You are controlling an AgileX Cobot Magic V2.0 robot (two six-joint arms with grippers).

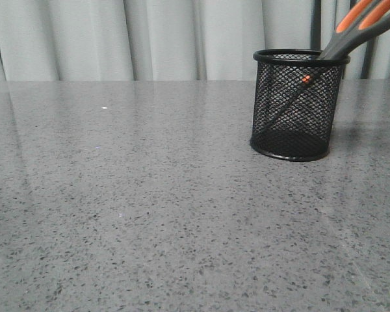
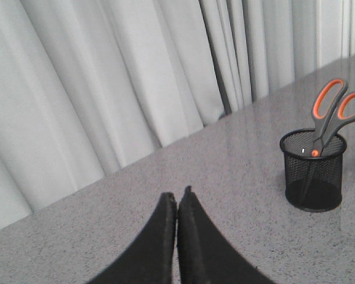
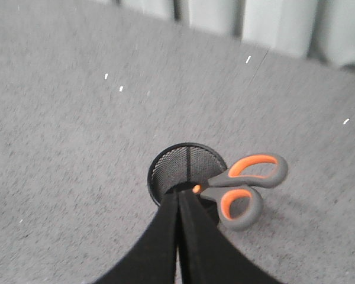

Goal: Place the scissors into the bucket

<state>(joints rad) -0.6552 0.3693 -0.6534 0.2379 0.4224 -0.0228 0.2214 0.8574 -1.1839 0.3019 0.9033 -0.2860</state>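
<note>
The scissors (image 1: 357,29) stand blades-down inside the bucket (image 1: 298,110), a black wire-mesh cup on the right of the table. Their grey and orange handles lean out over its right rim. From the left wrist view, the scissors (image 2: 328,115) stick out of the bucket (image 2: 313,177) with nothing holding them. My right gripper (image 3: 178,194) is shut and empty; it hangs above the bucket (image 3: 165,160), its tips beside the scissors (image 3: 234,184). Well away from the bucket, my left gripper (image 2: 177,195) is shut over bare table. Neither gripper shows in the front view.
The grey speckled table (image 1: 149,195) stretches wide to the left of and in front of the bucket. Pale curtains (image 1: 169,39) hang behind its far edge.
</note>
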